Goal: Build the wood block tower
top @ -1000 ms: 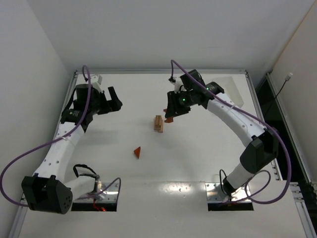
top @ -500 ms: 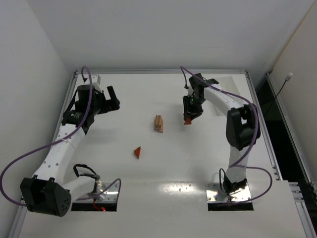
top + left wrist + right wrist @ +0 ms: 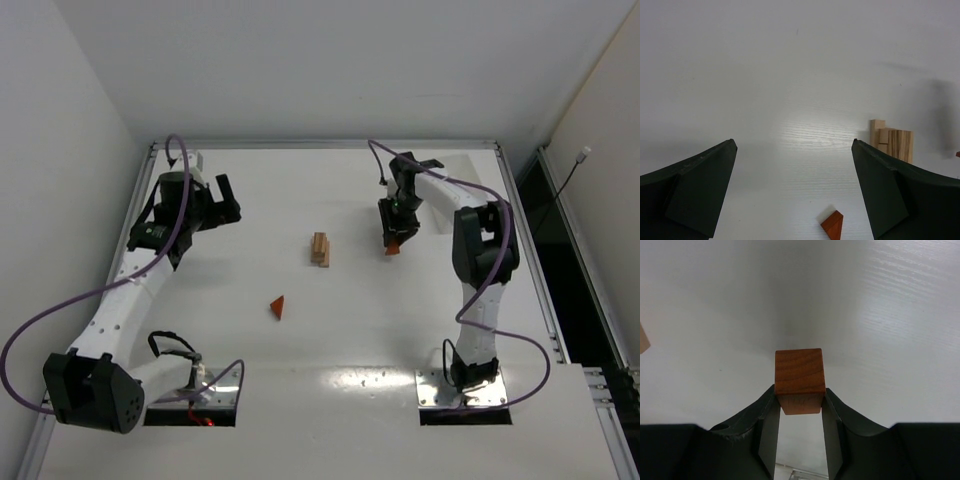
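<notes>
The wood block tower point(image 3: 320, 249) is a short stack of pale tan blocks at the table's middle; it also shows in the left wrist view point(image 3: 892, 142). A reddish-brown triangular wedge point(image 3: 278, 307) lies in front of it on the table, also seen in the left wrist view point(image 3: 833, 225). My right gripper point(image 3: 394, 241) is shut on a reddish-brown cube point(image 3: 799, 379), held to the right of the tower. My left gripper point(image 3: 229, 200) is open and empty at the far left, well away from the blocks.
A pale rectangular bin point(image 3: 470, 180) stands at the back right behind the right arm. White walls close in the table on the left and back. The table's raised rim point(image 3: 330, 145) runs along the far edge.
My right arm has swung away from the tower to the right and folded back, carrying the reddish-brown cube. The left arm has barely moved.
</notes>
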Action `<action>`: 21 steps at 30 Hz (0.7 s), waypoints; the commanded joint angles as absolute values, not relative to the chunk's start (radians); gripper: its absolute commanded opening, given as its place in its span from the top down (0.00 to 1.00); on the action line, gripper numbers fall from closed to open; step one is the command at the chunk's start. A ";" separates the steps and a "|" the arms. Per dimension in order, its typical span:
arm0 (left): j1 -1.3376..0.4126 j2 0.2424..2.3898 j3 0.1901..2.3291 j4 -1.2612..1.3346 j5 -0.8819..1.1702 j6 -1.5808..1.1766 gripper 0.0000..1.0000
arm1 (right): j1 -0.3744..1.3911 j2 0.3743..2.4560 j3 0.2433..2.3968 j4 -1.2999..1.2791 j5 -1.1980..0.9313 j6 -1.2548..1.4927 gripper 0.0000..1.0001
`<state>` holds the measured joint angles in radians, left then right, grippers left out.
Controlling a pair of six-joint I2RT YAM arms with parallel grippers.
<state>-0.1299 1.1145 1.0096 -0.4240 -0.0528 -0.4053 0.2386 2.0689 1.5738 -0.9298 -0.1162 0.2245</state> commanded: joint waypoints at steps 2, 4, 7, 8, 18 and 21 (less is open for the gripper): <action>-0.137 1.109 1.005 -0.382 -0.064 -0.425 0.00 | 0.222 2.118 1.580 -0.927 -0.118 0.199 0.99; -0.137 1.109 1.005 -0.382 -0.064 -0.425 0.00 | 0.222 2.129 1.589 -0.917 -0.118 0.199 0.99; -0.127 1.109 1.005 -0.382 -0.064 -0.425 0.00 | 0.213 2.151 1.589 -0.917 -0.118 0.190 0.92; -0.127 1.109 1.005 -0.382 -0.064 -0.425 0.00 | 0.213 2.151 1.589 -0.907 -0.118 0.190 0.90; -0.127 1.077 0.965 -0.373 -0.064 -0.425 0.00 | 0.213 2.057 1.578 -0.822 -0.104 0.170 0.42; -0.127 1.065 0.945 -0.364 -0.055 -0.425 0.00 | 0.222 1.978 1.526 -0.773 -0.104 0.170 0.43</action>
